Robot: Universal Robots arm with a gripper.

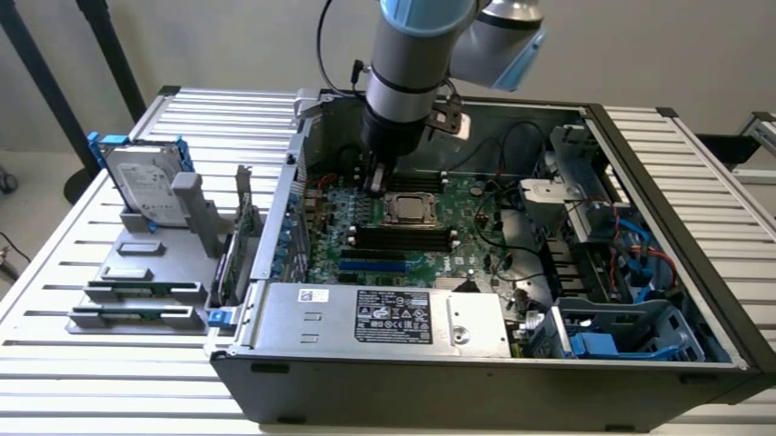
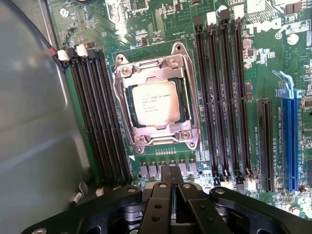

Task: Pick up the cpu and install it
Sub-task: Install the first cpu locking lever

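The pincer (image 2: 169,171), fingers pressed together and holding nothing, is hovering just beside the cpu (image 2: 155,103) sitting in its socket (image 2: 187,105).

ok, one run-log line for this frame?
gripper: shut, empty | cpu: seated in motherboard socket | gripper position: above board, beside socket | hard drive: upright in holder outside case

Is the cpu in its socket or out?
In. The cpu lies flat inside the metal socket frame on the motherboard; the shut gripper holds nothing.
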